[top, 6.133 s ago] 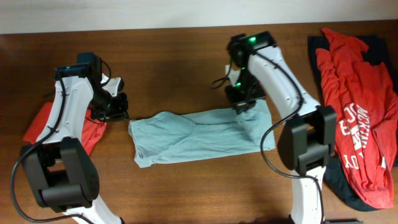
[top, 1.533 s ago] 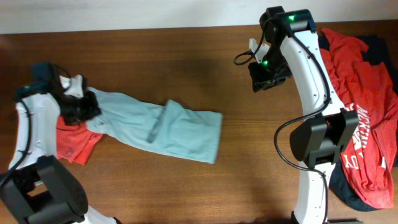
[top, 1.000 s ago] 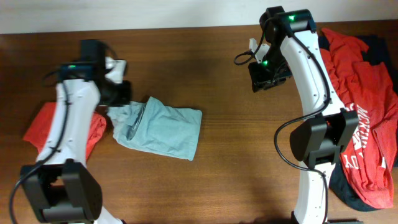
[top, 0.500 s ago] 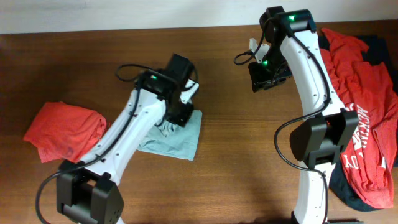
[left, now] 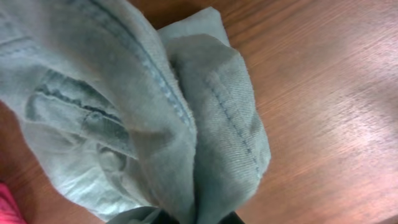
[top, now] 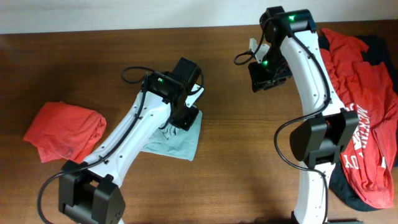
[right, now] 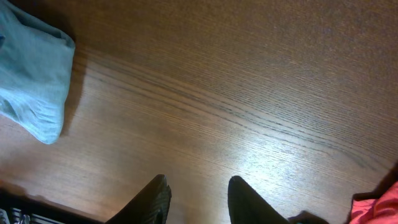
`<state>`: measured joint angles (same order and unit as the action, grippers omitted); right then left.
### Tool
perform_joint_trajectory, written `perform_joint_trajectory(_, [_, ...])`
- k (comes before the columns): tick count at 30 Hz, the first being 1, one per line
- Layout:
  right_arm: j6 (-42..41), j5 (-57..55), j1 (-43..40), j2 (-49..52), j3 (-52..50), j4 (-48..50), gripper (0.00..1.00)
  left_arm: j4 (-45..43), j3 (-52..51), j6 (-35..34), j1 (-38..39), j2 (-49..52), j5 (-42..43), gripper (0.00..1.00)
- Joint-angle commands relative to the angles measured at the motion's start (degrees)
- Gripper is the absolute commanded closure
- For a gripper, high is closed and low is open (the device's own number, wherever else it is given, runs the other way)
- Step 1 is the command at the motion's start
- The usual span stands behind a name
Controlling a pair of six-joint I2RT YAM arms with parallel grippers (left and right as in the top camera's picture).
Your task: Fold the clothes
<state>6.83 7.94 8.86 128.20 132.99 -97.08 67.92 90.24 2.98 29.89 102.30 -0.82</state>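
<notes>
The wooden table (top: 236,186) bears a pale-blue garment (top: 181,147), a red bundle (top: 62,130) and a red-and-navy heap (top: 360,93).

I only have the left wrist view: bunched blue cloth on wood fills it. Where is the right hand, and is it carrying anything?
Observer: The right hand hangs open and empty over bare table, well apart from the blue garment.
Operator: Any folded pieces set down?
Observer: One red bundle lies toward the overhead view's left edge, not touching the blue garment.
Operator: What remains unfolded?
Observer: A heap of red and dark clothes at that view's right edge.
</notes>
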Motion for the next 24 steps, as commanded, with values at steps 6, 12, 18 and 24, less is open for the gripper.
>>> perform_joint_trajectory(6, [-0.3,-0.7,-0.3,-1.4,0.9,-0.3,0.63,0.1,0.9,-0.8,0.1,-1.0,8.2,0.8])
perform_joint_trajectory(12, [-0.3,-0.7,-0.3,-1.4,0.9,-0.3,0.63,0.3,0.9,-0.7,0.1,-1.0,8.1,0.76])
perform_joint_trajectory(18, [2.2,6.0,-0.2,-1.4,0.9,-0.3,0.6,0.9,0.9,-1.0,-2.3,-1.0,-0.8,0.77])
perform_joint_trajectory(24, [8.0,21.7,2.7,-1.4,-1.7,-0.3,0.92,-0.6,0.5,-3.9,-10.2,-1.0,-1.7,0.77])
